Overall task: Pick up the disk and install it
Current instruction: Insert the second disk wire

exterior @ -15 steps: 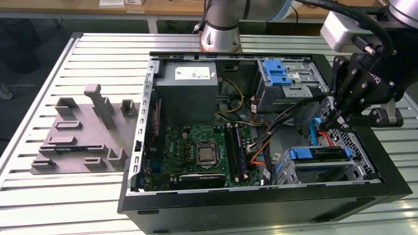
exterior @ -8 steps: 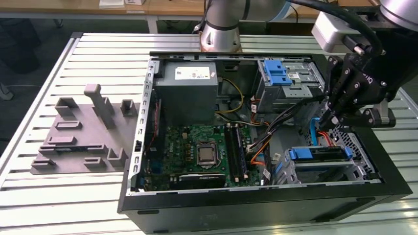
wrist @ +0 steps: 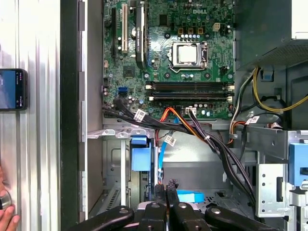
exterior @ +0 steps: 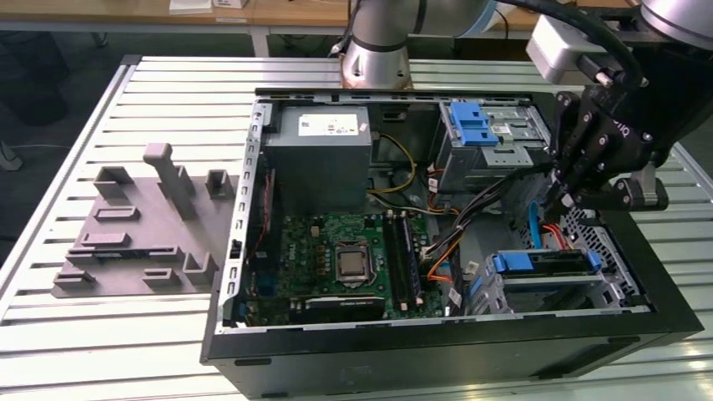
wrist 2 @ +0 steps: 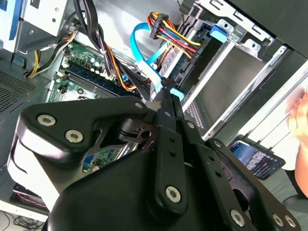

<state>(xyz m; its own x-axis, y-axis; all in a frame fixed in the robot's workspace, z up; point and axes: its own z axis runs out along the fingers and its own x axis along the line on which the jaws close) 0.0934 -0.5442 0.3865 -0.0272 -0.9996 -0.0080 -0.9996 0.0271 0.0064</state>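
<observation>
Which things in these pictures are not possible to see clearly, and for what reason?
Disk, exterior view: label hidden inside its bay.
Gripper, second wrist view: its own linkage hides what the tips touch.
Hand, first wrist view: cut off by the edge.
Phone, first wrist view: partly cut off too.

Looks like a robotics lab or test workshop: an open desktop PC case [exterior: 446, 334] is lying on a slatted aluminium table [exterior: 67, 334], a grey 3D-printed fixture plate [exterior: 134, 242] is sitting beside it, w/ wooden benches [exterior: 279, 12] running behind.
</observation>
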